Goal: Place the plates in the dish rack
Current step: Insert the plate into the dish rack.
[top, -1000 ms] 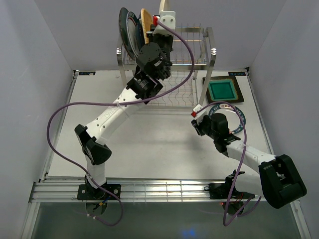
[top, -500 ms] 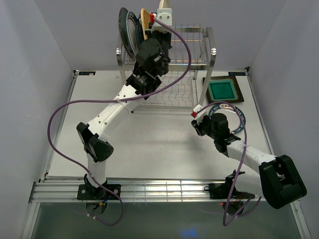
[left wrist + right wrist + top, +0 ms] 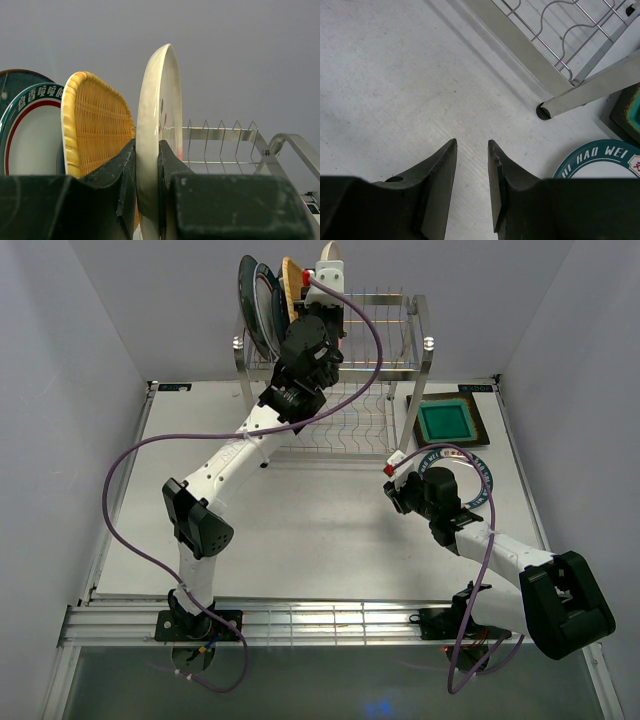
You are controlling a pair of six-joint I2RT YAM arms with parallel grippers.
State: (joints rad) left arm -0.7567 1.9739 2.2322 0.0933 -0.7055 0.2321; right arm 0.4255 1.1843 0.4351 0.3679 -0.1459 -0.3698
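Observation:
My left gripper (image 3: 148, 150) is shut on the rim of the pink-cream floral plate (image 3: 159, 120) and holds it upright over the top tier of the dish rack (image 3: 400, 335). The orange woven plate (image 3: 95, 130) and a white plate with a teal and red rim (image 3: 30, 135) stand just left of it in the rack, with a dark plate behind them. In the top view these plates (image 3: 262, 295) stand at the rack's left end. My right gripper (image 3: 472, 150) is open and empty above the table. The green square plate (image 3: 446, 421) and another white colour-rimmed plate (image 3: 478, 475) lie on the table at the right.
The rack's post foot (image 3: 545, 110) and lower wire shelf (image 3: 570, 30) lie ahead of my right gripper. The right arm rests over the white plate. White walls close the table on three sides.
My left arm has pushed further toward the rack's top tier with the floral plate, and its elbow has swung right. The right arm has not moved.

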